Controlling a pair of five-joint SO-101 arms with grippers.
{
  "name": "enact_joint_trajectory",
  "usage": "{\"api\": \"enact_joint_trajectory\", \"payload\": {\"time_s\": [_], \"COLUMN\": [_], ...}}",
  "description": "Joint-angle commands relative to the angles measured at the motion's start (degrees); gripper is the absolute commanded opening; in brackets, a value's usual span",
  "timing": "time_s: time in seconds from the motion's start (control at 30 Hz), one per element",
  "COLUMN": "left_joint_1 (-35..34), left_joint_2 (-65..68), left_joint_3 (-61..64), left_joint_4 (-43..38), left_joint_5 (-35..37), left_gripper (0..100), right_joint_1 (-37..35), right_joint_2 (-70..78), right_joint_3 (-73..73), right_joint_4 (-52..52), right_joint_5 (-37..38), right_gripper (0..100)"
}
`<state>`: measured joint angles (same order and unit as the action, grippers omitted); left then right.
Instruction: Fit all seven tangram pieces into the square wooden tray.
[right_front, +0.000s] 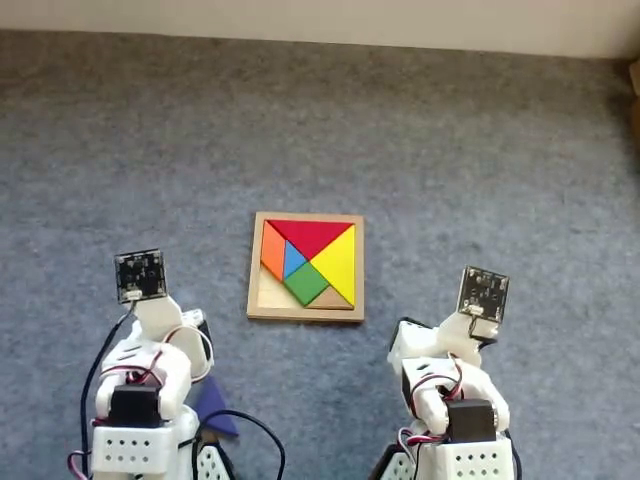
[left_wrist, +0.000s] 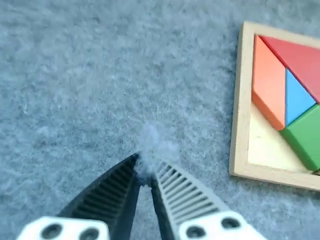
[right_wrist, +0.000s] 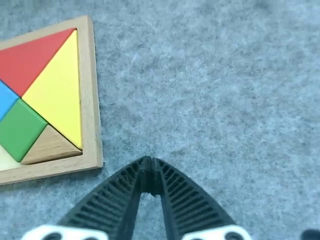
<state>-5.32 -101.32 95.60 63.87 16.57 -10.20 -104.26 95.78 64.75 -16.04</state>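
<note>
Dark-blue piece (right_front: 215, 405) lies by the left arm's base, behind the clenched, empty left end effector (left_wrist: 145, 174), farther from the right arm.

left arm (right_front: 150, 375) and right arm (right_front: 450, 395) are white plastic with black servos, each with a small black square board (right_front: 139, 274) on top. left gripper (left_wrist: 146, 167) is ribbed, half black half white, right gripper (right_wrist: 149, 165) all black. thin red wires (right_front: 140, 372), black cable (right_front: 252, 417) by the bases
</note>
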Motion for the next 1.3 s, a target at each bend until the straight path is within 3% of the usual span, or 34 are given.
{"api": "enact_joint_trajectory", "payload": {"time_s": [0.0, 0.43, 1.27], "left_joint_1": [-3.38, -14.2, -14.37], "left_joint_2": [-1.89, -1.36, -1.36], "left_joint_3": [1.54, 1.63, 1.63], "left_joint_4": [-0.88, -0.44, -0.44], "left_joint_5": [0.18, 0.44, 0.44], "left_gripper": [1, 1, 1], "right_joint_1": [0.75, 0.75, 3.12], "right_joint_2": [-0.75, -0.66, -0.75], "right_joint_3": [9.01, 9.01, 9.01], "right_joint_4": [-1.36, -1.27, -1.27], "right_joint_5": [0.26, 0.26, 0.35], "right_gripper": [0.8, 0.8, 0.8]}}
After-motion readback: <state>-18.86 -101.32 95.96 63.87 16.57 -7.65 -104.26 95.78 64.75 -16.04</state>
